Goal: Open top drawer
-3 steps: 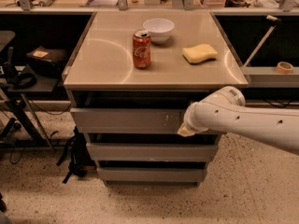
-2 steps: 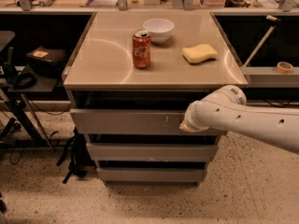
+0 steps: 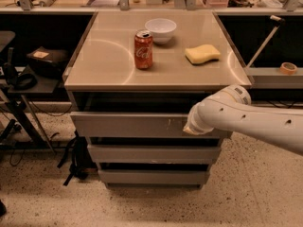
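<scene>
top drawer: wide grey front (image 3: pixel 123 125), tallest of the three, directly under the tabletop; a dark gap shows between its upper edge and the top
scratches: small white marks on that front, right of centre, just left of the arm's end
gripper: (image 3: pixel 189 128) at the tip of the white arm, against the right part of the top drawer front, about mid-height of the front
gripper state: cannot tell, the arm's rounded end covers it
drawer vs gripper: the front runs left from the gripper and carries on behind the arm to the right; the gripper looks to be touching the face, but actual contact is hidden
arm: white (image 3: pixel 246 119), with small dark holes, comes in from the right edge and crosses the drawer's right end
middle drawer: (image 3: pixel 151 153) shorter grey front below, apart from the gripper
bottom drawer: (image 3: pixel 151 176) lowest front, near the floor
tabletop: (image 3: pixel 104 60) beige, glossy
soda can: (image 3: pixel 143 49) red, upright, near the centre of the top
bowl: (image 3: pixel 160 30) white, behind the can, just beside it
sponge: (image 3: pixel 202 54) yellow, right of the can, apart from it
tape roll: (image 3: pixel 287 68) on the ledge at far right
</scene>
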You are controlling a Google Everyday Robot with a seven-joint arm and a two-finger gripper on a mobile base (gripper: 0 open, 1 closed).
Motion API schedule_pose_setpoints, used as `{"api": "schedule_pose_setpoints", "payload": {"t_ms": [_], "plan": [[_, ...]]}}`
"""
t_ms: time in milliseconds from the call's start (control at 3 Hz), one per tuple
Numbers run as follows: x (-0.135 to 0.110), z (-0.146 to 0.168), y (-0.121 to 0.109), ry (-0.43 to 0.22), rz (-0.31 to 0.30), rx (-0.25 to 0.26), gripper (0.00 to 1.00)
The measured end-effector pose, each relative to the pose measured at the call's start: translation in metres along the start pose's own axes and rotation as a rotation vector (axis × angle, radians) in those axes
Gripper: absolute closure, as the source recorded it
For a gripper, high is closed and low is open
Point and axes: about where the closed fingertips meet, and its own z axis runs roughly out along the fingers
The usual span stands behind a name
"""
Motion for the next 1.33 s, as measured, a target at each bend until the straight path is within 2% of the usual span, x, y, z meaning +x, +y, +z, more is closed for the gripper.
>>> {"api": "schedule_pose_setpoints", "payload": {"t_ms": [1000,1333], "plan": [[0.002,-0.011,-0.007,-0.007,0.0,0.016,1.0],[0.005,-0.014,0.0,-0.005,0.001,0.019,1.0]]}}
